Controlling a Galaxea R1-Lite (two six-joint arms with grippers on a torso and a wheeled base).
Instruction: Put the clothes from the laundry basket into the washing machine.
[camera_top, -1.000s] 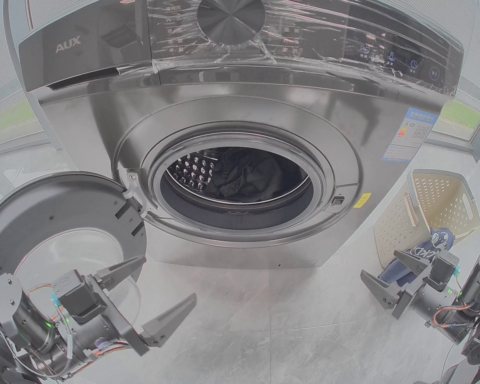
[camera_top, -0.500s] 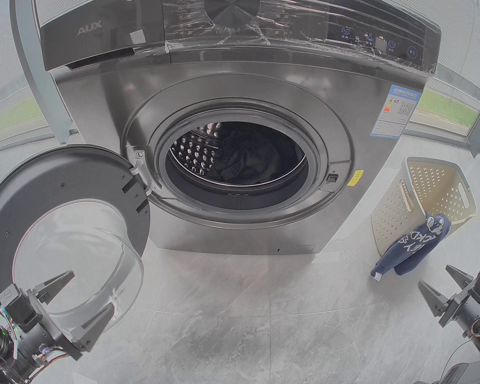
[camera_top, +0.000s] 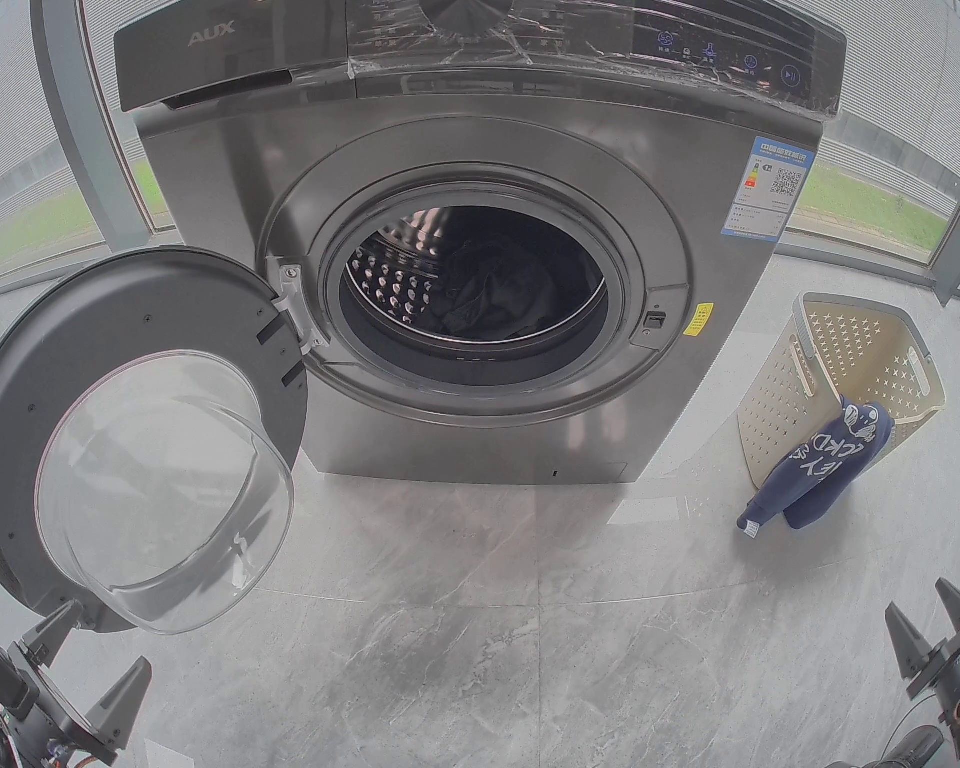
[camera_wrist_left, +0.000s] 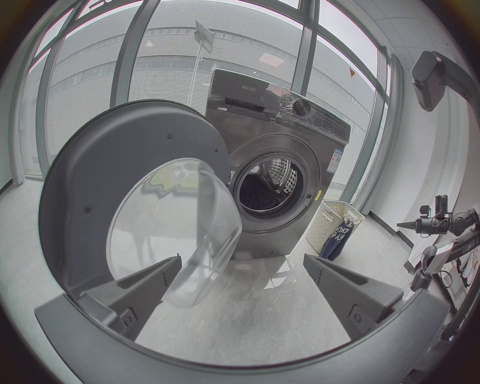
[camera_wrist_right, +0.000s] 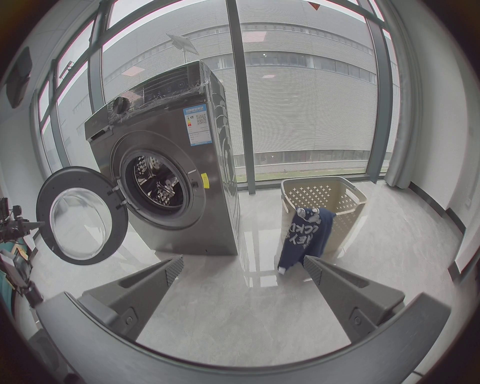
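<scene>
The grey washing machine (camera_top: 470, 130) stands ahead, its round door (camera_top: 150, 430) swung open to the left. Dark clothes (camera_top: 495, 285) lie inside the drum. A cream laundry basket (camera_top: 850, 360) stands on the floor to the machine's right, with a navy garment (camera_top: 820, 465) draped over its front rim down to the floor. My left gripper (camera_top: 85, 665) is open and empty at the lower left, below the door. My right gripper (camera_top: 930, 625) is open and empty at the lower right, well short of the basket (camera_wrist_right: 325, 200) and the garment (camera_wrist_right: 305, 237).
Grey tiled floor (camera_top: 520, 620) spreads wide between me and the machine. Tall windows (camera_wrist_right: 310, 100) run behind the machine and the basket. The open door (camera_wrist_left: 135, 195) juts out over the floor on the left side.
The whole head view has pulled back from the machine, so the camera moved. Both grippers now appear nearer the bottom corners of that view and stay open. The navy garment, earlier behind the right gripper, now hangs in plain sight.
</scene>
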